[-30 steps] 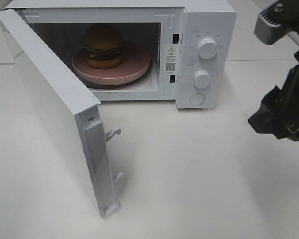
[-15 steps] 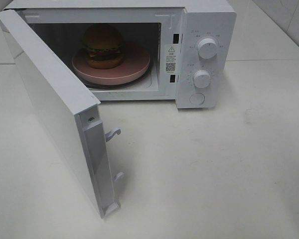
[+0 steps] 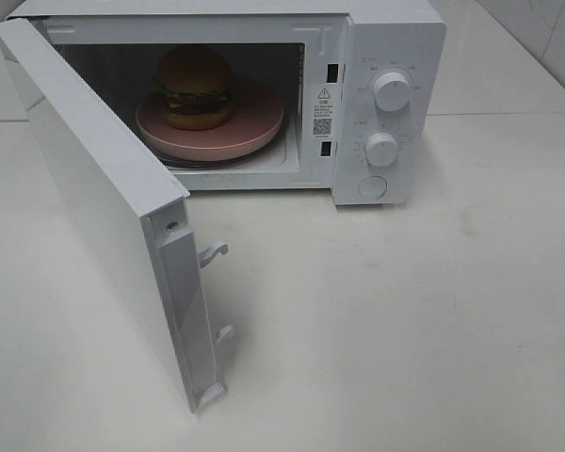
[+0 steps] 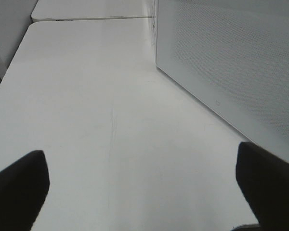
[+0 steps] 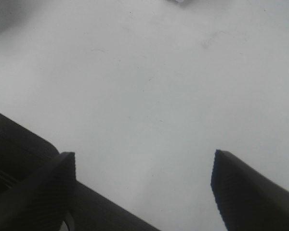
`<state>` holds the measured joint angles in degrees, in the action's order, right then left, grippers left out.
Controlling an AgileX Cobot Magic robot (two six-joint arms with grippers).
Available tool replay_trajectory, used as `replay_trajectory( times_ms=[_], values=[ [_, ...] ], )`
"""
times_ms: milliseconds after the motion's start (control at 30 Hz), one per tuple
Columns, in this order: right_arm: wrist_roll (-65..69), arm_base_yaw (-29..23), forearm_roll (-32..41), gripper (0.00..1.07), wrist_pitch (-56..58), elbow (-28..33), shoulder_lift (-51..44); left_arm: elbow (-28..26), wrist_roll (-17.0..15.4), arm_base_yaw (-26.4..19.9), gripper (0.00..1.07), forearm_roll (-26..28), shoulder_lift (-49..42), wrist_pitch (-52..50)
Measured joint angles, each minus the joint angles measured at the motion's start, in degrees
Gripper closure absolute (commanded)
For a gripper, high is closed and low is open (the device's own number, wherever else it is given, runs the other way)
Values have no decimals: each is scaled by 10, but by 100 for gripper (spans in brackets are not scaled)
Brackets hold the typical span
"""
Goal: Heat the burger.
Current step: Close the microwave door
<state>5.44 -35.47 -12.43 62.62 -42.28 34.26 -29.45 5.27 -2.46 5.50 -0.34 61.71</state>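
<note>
The burger (image 3: 195, 87) with its golden-brown bun, green lettuce and dark patty stands on a round pink plate (image 3: 256, 127) inside the white microwave (image 3: 395, 38). The microwave door (image 3: 104, 202) hangs wide open toward the front left. Neither arm shows in the exterior high view. My left gripper (image 4: 142, 180) is open and empty over bare table, beside the door's outer face (image 4: 231, 62). My right gripper (image 5: 144, 168) is open and empty above bare table.
The microwave has two round knobs (image 3: 392, 90) and a round button (image 3: 372, 186) on its right panel. The open door's latch hooks (image 3: 214, 252) stick out over the white table (image 3: 405, 320). A tiled wall stands at the far right.
The right arm, which was at the right edge of the exterior high view one second ago, has left that view. The burger, plate and door have not moved.
</note>
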Motion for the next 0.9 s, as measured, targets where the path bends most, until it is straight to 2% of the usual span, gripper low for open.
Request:
replay_trajectory(
  times_ms=[367, 433, 467, 533, 567, 633, 900],
  values=[
    [39, 12, 1, 31, 1, 72, -79, 0, 0, 0, 9, 0, 0, 0],
    [44, 45, 9, 31, -2, 90, -100, 0, 0, 0, 9, 0, 0, 0],
    [44, 45, 9, 31, -2, 90, -100, 0, 0, 0, 9, 0, 0, 0],
    [44, 85, 11, 31, -8, 103, -123, 0, 0, 0, 9, 0, 0, 0],
    [44, 85, 11, 31, -8, 103, -123, 0, 0, 0, 9, 0, 0, 0],
    [39, 131, 14, 31, -29, 119, -165, 0, 0, 0, 9, 0, 0, 0],
    [25, 202, 36, 31, -47, 136, -237, 0, 0, 0, 9, 0, 0, 0]
  ],
)
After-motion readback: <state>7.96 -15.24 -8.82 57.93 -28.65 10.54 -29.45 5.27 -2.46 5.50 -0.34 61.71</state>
